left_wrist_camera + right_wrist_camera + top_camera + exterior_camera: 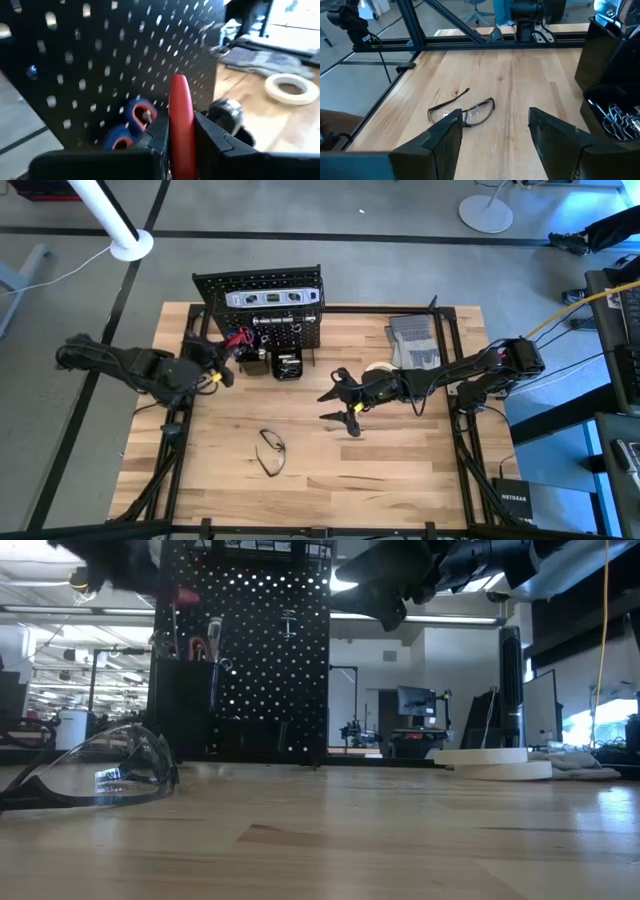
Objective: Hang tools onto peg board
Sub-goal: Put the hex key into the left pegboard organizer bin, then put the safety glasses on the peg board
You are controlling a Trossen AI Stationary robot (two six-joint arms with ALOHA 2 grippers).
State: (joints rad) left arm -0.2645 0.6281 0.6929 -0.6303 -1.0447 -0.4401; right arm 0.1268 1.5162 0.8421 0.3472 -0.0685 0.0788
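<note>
Safety glasses (95, 775) lie nearest the low camera, resting on the wooden surface (400, 470) with the lenses toward the right side; from above they (270, 452) sit in the middle of the front half, well apart from both arms.

Left end effector (222, 365): positioned just beside the left face of the peg board (262, 308), above the small black bins. Its fingers (215, 135) are narrowly parted and closed on a red-handled tool (181, 120), whose handle stands upright between them. Blue-handled tools (130, 125) are seen just behind, against the perforated panel.

Right end effector (345, 408): raised above the centre of the surface, to the right of the peg board and clear of it. Its fingers (445, 140) stand partly open with nothing between them. It faces the safety glasses (462, 112), which lie ahead of it, not touched.

Peg board: upright at the rear left of the surface. A silver bar level (273, 298) is mounted across its upper part. Black bins (287, 364) at its foot hold further tools, including red handles (238, 338).

White tape roll (378, 369) lies flat on the surface to the right of the board, under the right arm. Grey work gloves (412, 340) lie behind it near the rear right.
</note>
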